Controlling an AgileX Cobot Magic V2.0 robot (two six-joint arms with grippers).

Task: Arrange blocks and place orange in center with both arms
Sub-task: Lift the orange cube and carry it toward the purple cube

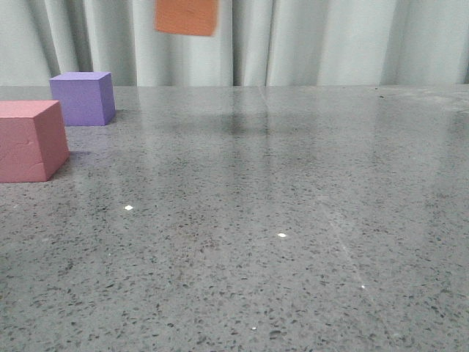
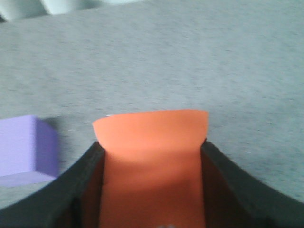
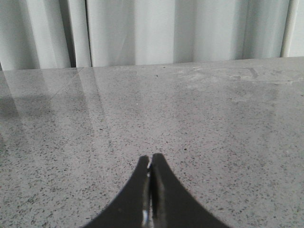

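A grey speckled table (image 1: 293, 220) spreads before pale curtains (image 1: 330, 37). At its far left sit the pink-red cube (image 1: 29, 139), nearer, and the purple cube (image 1: 82, 97) behind it, slightly apart. The orange cube (image 2: 152, 161) hangs high above the table, clamped between the left gripper's (image 2: 152, 190) fingers. The right gripper (image 3: 151, 190) has its fingers pressed together, holding nothing.

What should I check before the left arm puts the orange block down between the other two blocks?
1. Left gripper holds orange block: ok.
2. Orange block lifted off the table: ok.
3. Pink block and purple block both sit on the table: ok.
4. Gap between them wide enough for one block: cannot tell.
5. Right gripper shut, empty, away from the blocks: ok.
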